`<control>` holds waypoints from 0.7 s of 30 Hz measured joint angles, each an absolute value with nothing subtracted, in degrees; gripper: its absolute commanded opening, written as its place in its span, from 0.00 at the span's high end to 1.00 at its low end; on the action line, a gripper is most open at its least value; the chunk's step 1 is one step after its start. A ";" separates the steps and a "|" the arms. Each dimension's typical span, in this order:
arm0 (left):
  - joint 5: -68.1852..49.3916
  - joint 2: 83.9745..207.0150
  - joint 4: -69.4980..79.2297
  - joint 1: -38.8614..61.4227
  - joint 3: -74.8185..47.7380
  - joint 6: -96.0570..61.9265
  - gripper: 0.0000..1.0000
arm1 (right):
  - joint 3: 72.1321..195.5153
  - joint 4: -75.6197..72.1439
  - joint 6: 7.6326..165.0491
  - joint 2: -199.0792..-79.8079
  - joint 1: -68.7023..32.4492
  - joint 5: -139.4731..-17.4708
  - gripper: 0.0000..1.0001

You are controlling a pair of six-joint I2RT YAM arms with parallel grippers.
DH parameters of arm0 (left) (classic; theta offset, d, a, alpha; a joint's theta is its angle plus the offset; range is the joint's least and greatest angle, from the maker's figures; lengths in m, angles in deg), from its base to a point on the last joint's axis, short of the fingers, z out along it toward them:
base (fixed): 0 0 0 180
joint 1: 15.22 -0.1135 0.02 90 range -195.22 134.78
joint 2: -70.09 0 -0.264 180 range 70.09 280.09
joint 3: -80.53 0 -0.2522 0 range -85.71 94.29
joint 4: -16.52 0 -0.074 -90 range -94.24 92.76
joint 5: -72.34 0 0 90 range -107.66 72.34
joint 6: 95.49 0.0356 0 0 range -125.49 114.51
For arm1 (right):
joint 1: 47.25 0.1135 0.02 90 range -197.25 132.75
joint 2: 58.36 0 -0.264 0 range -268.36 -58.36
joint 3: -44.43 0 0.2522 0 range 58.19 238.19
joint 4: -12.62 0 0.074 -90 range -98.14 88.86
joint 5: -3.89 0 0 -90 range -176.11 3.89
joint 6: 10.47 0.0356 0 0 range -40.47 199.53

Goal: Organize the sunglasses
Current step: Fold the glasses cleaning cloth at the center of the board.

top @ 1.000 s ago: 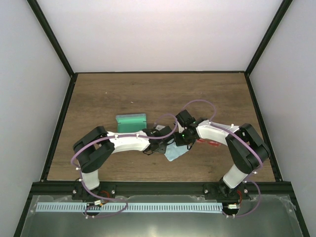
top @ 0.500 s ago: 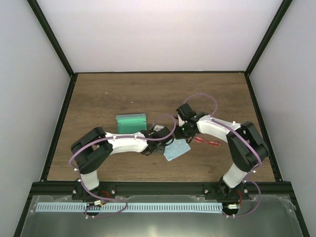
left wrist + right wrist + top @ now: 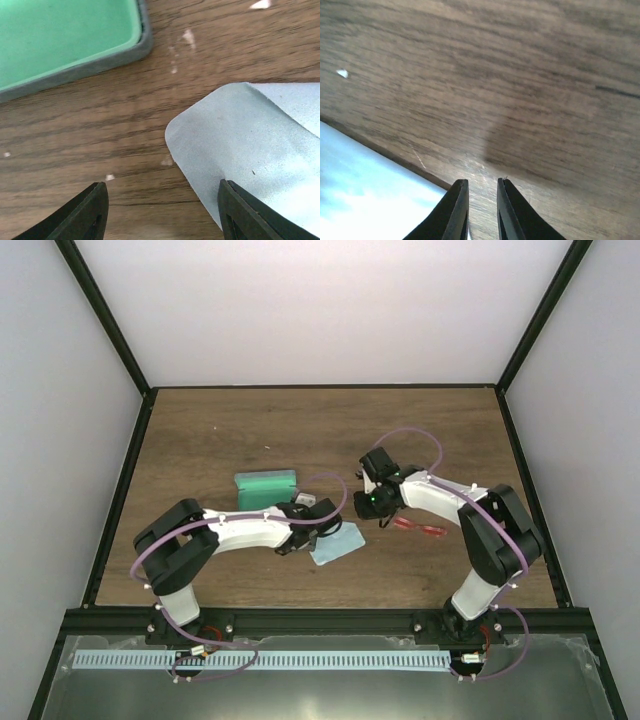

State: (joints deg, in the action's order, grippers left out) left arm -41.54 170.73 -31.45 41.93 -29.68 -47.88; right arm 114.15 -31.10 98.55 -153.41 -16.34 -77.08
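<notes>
The red sunglasses (image 3: 420,528) lie on the wood table (image 3: 300,430), just below my right forearm; no gripper touches them. The grey-blue case (image 3: 265,487) lies open, green inside up, also in the left wrist view (image 3: 60,35). The light blue cloth (image 3: 337,543) lies flat between the arms. My left gripper (image 3: 318,525) is open and empty, low over the table, its right finger (image 3: 242,212) over the cloth's edge (image 3: 250,145). My right gripper (image 3: 376,502) is nearly shut, empty, with bare wood showing through the narrow gap (image 3: 482,210).
A black frame (image 3: 120,490) borders the table, with white walls beyond. A pale blue-white patch (image 3: 360,195) with a dark edge fills the lower left of the right wrist view; I cannot tell what it is.
My left gripper has moved left and the cloth has shifted left with it. My right gripper has drawn back from the cloth, away from the near edge. The sunglasses now show more fully.
</notes>
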 measured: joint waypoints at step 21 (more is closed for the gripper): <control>-41.82 171.30 -44.74 41.47 -24.37 -46.30 0.04 | 106.88 -29.26 99.65 -146.72 -11.38 -66.98 0.98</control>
